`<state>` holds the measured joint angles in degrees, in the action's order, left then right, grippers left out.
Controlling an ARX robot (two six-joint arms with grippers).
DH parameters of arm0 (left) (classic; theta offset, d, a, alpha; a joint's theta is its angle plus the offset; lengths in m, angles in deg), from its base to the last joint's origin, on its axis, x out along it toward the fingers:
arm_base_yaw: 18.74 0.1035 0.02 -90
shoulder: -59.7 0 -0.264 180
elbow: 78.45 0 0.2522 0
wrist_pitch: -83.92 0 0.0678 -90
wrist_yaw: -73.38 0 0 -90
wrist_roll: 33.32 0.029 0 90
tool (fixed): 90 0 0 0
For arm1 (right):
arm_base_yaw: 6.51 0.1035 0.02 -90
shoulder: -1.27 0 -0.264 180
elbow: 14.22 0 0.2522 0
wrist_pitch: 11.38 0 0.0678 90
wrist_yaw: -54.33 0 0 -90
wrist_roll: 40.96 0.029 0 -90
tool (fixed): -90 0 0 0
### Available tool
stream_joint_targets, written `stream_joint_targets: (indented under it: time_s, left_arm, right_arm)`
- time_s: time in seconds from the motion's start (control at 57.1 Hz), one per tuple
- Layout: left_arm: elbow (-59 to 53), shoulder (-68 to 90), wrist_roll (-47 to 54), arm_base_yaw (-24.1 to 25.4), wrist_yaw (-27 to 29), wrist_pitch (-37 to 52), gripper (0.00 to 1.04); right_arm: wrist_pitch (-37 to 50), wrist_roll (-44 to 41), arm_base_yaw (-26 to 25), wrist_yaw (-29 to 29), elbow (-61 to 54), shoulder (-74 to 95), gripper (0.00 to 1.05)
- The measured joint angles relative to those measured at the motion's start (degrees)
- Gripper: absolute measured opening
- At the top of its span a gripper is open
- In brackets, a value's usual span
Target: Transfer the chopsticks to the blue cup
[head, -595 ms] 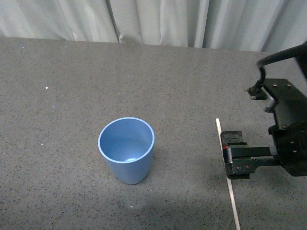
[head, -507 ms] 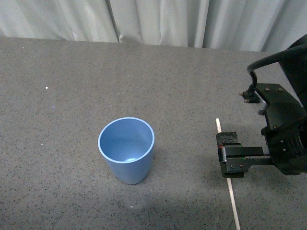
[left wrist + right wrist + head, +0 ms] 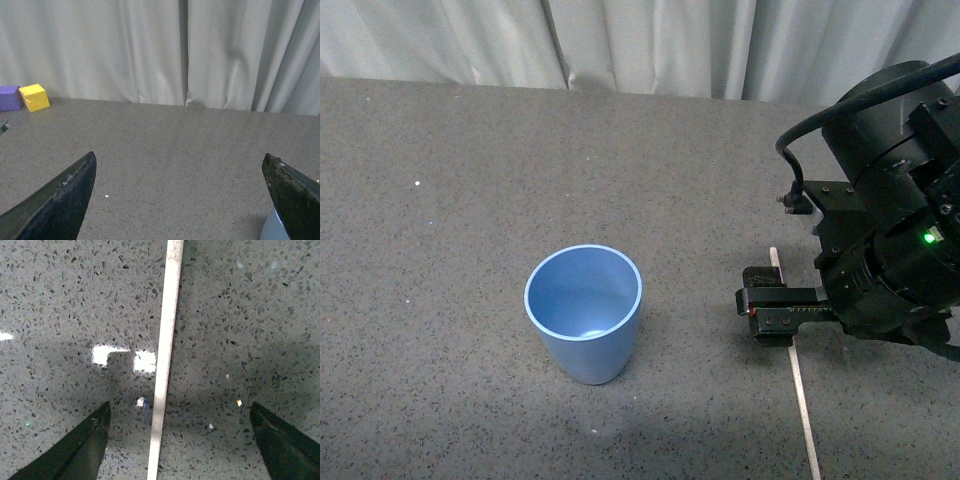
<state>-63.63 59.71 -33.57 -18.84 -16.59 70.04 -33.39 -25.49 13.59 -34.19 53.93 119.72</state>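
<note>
Front view: a grey speckled table (image 3: 470, 180) runs back to a pale, pleated curtain (image 3: 650, 45) that closes off the room. A small, round, light-blue matte plastic tumbler, the blue cup (image 3: 584, 312), stands upright near the middle with its mouth open. Well to its right a long, very thin, pale beige chopstick (image 3: 798, 380) lies flat on the table, running from far to near. The black right gripper (image 3: 767, 302) hangs over the far part of the stick. A green light (image 3: 927, 237) glows on the arm, and a black cable (image 3: 805, 125) loops above it.

Left wrist view: the left gripper (image 3: 178, 156) hovers over the same grey table, its two dark fingers (image 3: 60, 205) spread wide with only table between them. A sliver of the blue cup (image 3: 272, 231) shows just beside one finger. Far back, close to the curtain (image 3: 150, 50), a yellow cube (image 3: 34, 97) and a purple cube (image 3: 9, 97) sit side by side.

Right wrist view: the chopstick (image 3: 165, 360) lies on the speckled surface between the right gripper's (image 3: 180, 405) parted fingers (image 3: 75, 450), and neither finger touches it. Bright patches of reflected light (image 3: 107, 355) sit beside the stick.
</note>
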Motion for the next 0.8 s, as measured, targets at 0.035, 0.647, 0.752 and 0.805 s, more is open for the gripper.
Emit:
stream_joint_targets:
  time_s: [0.035,0.647,0.752,0.805]
  left_arm:
    - [0.0,0.0,0.0,0.0,0.0,0.0,0.98]
    - [0.0,0.0,0.0,0.0,0.0,0.0,0.98]
    - [0.0,0.0,0.0,0.0,0.0,0.0,0.98]
    - [0.0,0.0,0.0,0.0,0.0,0.0,0.98]
  right_arm:
    - [-0.5,-0.2,0.1,0.5,0.6,0.5,0.7]
    - [-2.0,-0.1,0.1,1.0,3.0,2.0,0.01]
    - [3.1,0.0,0.0,0.2,-0.6,-1.2,0.01]
    - [9.0,-0.2,0.1,-1.2,-3.9,-5.2,0.01]
